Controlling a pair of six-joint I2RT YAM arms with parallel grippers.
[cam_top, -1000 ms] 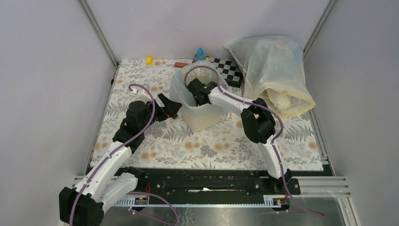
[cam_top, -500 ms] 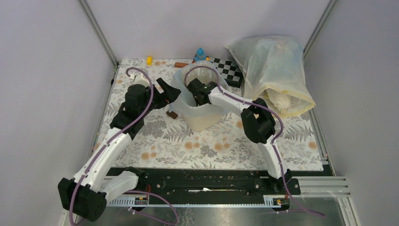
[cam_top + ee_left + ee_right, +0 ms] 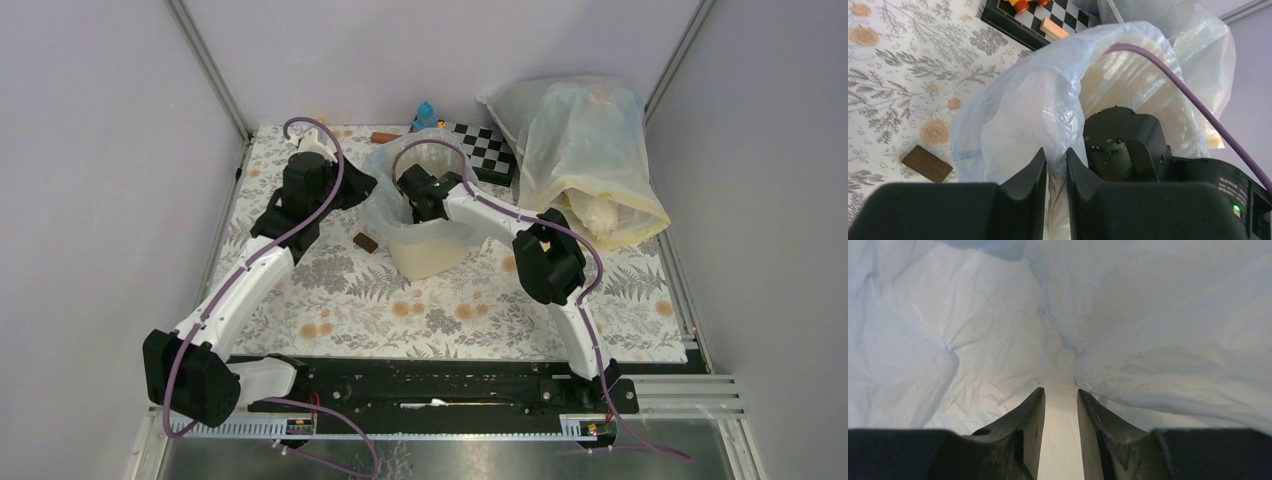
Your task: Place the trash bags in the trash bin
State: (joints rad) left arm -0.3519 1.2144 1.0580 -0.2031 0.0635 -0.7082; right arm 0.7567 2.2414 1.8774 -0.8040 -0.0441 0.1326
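The cream-beige trash bin [image 3: 430, 255] stands mid-table with the pale-blue trash bag [image 3: 378, 200] lining it and billowing over the rim. My left gripper [image 3: 362, 190] is at the bin's left rim. In the left wrist view it [image 3: 1056, 152] is shut on a bunched fold of the trash bag [image 3: 1018, 110]. My right gripper [image 3: 412, 195] reaches down inside the bin. The right wrist view shows it [image 3: 1060, 390] open, jaws a little apart, with crinkled trash bag [image 3: 973, 315] all around and nothing between the fingers.
A small brown block [image 3: 365, 242] lies on the floral cloth left of the bin. Behind the bin sit a chessboard [image 3: 488, 150] and a blue toy [image 3: 427, 113]. A large yellowish-clear sack [image 3: 585, 155] fills the back right corner. Walls close three sides.
My left arm moved back and slightly up at the bin's left rim, and its jaws closed on the bag's edge. The right arm has stayed put.
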